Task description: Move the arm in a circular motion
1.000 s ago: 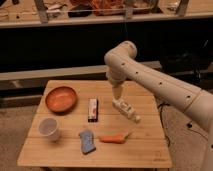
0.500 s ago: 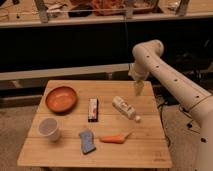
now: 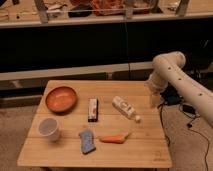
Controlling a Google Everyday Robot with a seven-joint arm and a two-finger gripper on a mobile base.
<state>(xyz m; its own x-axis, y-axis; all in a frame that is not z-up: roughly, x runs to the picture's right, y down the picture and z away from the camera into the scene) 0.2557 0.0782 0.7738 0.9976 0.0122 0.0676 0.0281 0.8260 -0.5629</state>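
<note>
Near edge of the light wooden table [image 3: 150, 155]: orange carrot [image 3: 113, 139], blue sponge [image 3: 87, 141]. Thick cream-white tubular arm [image 3: 185, 85] sits at the table's right edge, gripper [image 3: 154, 98] pointing down beside it; claw state: cannot tell. Rigid, heavy, nothing to grasp; likely free-air sweep.

Single view: high, front of table [image 3: 150, 150], angled down, mid-distance; arm [image 3: 182, 82] enters right, hand [image 3: 154, 100] beside edge.

Wooden table [image 3: 150, 150] carries 6 things — bowl [image 3: 61, 98], cup [image 3: 49, 128], bar [image 3: 93, 109], bottle [image 3: 125, 108], sponge [image 3: 87, 141], carrot [image 3: 113, 139].
</note>
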